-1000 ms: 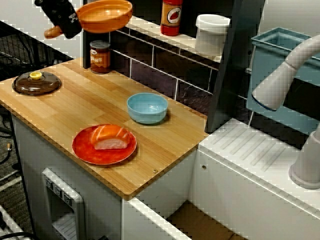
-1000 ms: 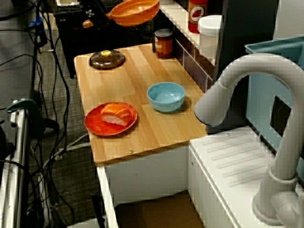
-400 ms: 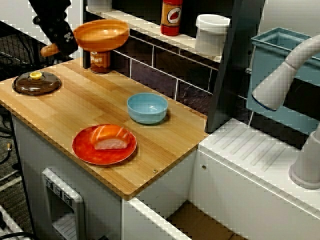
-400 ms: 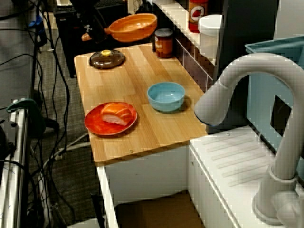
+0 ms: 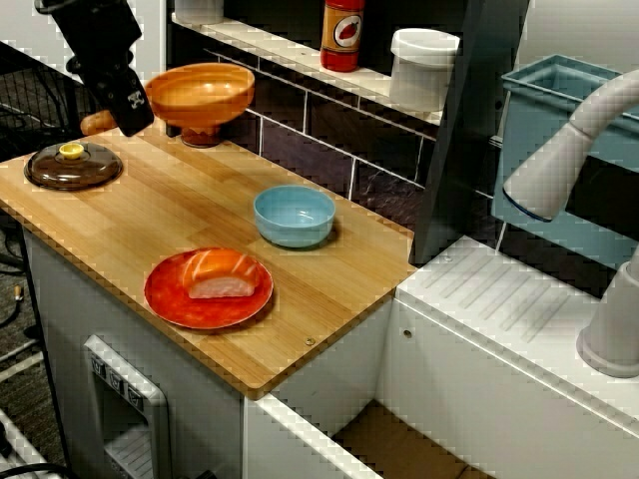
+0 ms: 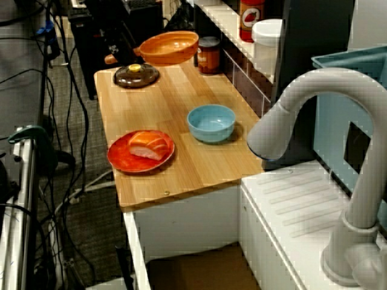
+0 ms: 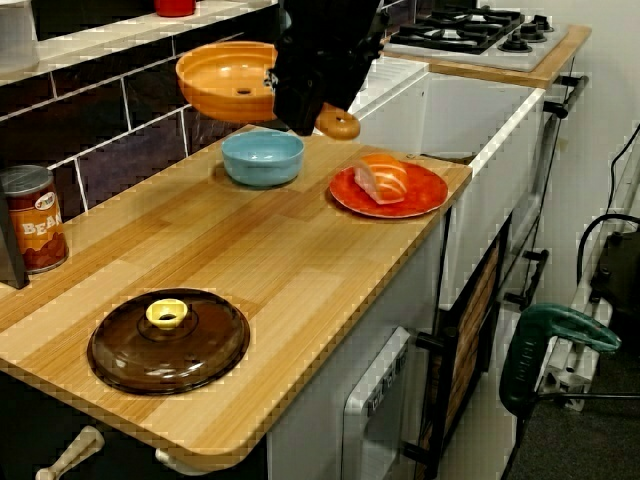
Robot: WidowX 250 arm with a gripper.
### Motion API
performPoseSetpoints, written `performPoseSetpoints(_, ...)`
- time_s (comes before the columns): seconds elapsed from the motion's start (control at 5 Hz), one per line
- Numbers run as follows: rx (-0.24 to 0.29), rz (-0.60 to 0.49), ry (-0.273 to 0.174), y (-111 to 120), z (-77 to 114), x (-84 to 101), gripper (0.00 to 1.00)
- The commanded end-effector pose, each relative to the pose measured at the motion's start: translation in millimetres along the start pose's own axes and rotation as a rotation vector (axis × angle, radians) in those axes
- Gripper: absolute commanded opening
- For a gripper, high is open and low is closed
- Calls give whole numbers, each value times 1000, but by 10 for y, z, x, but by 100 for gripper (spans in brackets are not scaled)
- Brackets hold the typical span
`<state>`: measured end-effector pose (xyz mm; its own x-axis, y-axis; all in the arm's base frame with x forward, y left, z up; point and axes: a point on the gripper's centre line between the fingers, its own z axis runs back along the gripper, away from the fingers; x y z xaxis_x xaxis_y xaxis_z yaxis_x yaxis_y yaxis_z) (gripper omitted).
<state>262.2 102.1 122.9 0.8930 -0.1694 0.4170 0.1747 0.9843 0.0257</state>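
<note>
One orange pan (image 5: pixel 200 95), level and held clear of the bench (image 5: pixel 150 215), close to the tiled back wall and in front of the bean can (image 6: pixel 208 54). Black claw (image 5: pixel 118 100) clamped on the pan's wooden handle (image 7: pixel 338 124), round end poking out past the fingers. Below and to one side, brown lid (image 5: pixel 72 165) with yellow knob, flat on the wood. Farther along, blue bowl (image 5: pixel 294 215), empty, then red plate (image 5: pixel 168 299) bearing a salmon sushi piece (image 5: pixel 222 273), well apart from the pan.
</note>
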Motion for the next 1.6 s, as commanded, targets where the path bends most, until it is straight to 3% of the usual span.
performPoseSetpoints(0.0, 24, 4, -5, 116, -50, -50, 0)
performPoseSetpoints(1.4, 35, -8, 15, 49, -183, -90, 0)
